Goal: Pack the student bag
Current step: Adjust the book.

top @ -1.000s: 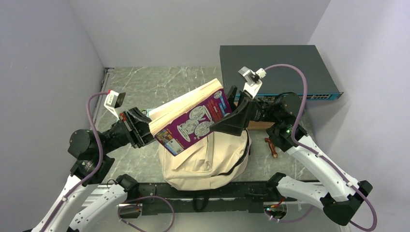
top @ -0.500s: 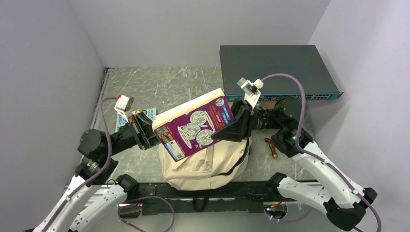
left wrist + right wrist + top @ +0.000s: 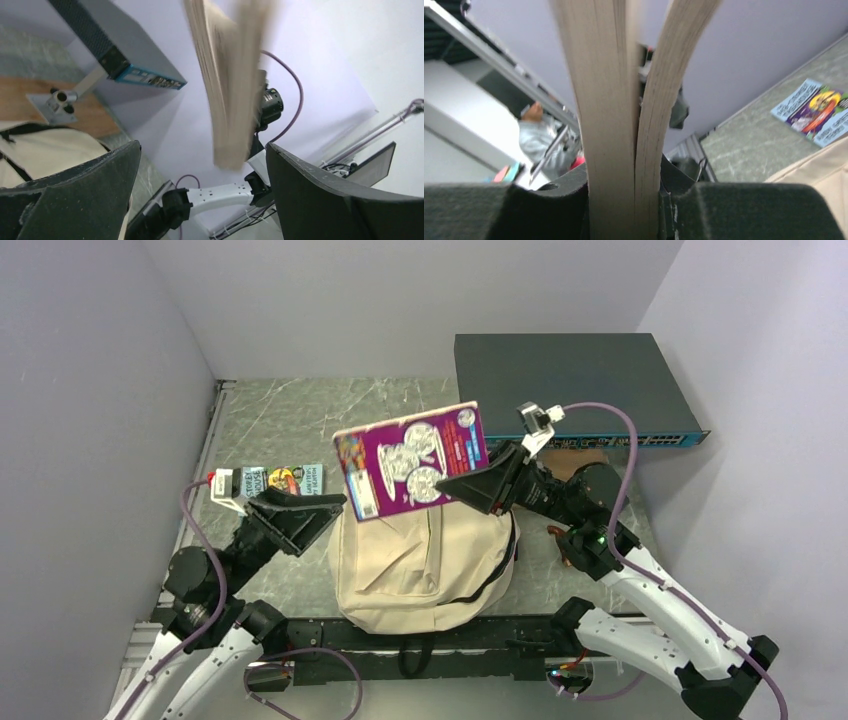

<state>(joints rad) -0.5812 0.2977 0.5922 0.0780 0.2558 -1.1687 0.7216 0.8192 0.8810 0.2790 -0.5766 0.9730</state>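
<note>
The cream student bag [image 3: 425, 570] lies at the near middle of the table, and a corner of it shows in the right wrist view [image 3: 819, 170]. A thick purple-covered book [image 3: 410, 460] hangs in the air above the bag's far end. My right gripper [image 3: 470, 485] is shut on its right edge; the page block [image 3: 609, 100] fills the space between the jaws [image 3: 624, 200]. My left gripper [image 3: 300, 512] stands open to the left of the bag, apart from the book. In the left wrist view the book's pages [image 3: 230, 85] hang beyond the open fingers [image 3: 202, 155].
A second, thin book [image 3: 285, 480] lies flat on the table left of the bag, also seen from the right wrist [image 3: 811, 105]. A dark network switch [image 3: 570, 380] is held above a wooden board [image 3: 575, 455] by a metal stand at the back right. A small reddish object [image 3: 562, 545] lies right of the bag.
My left gripper let go of the purple book, opened wide and moved lower. The right gripper closed on the book and now carries it alone, slightly lowered and turned.
</note>
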